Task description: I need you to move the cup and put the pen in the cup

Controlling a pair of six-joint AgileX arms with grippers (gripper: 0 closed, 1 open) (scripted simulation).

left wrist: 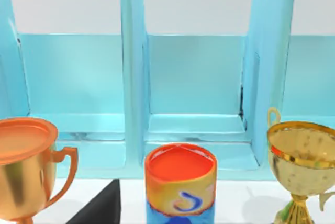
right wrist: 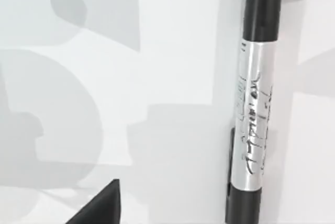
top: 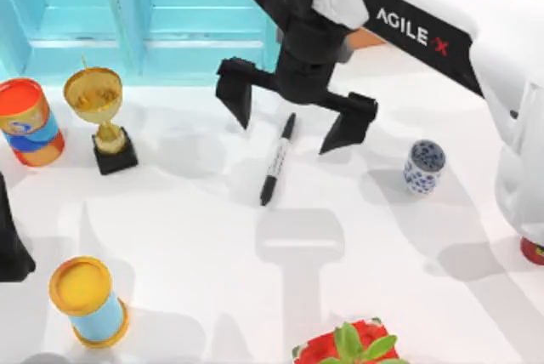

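Observation:
The pen (top: 278, 160), black with a white-grey label band, lies flat on the white table near the middle; the right wrist view shows it close up (right wrist: 255, 114). My right gripper (top: 289, 130) hangs open just above the pen's far end, one finger on each side, touching nothing. The cup (top: 422, 166), small and white with a blue pattern, stands upright to the right of the pen, apart from the gripper. My left arm (top: 10, 249) is parked at the table's left edge; one of its fingers (left wrist: 99, 208) shows, set wide as on the open right gripper.
A gold trophy (top: 98, 113) and an orange-topped can (top: 30, 122) stand at the back left, before a blue shelf (top: 127, 15). A yellow-topped can (top: 87, 300) stands at the front left and a red-potted plant (top: 353, 347) at the front edge. Another, copper-coloured trophy (left wrist: 26, 166) appears in the left wrist view.

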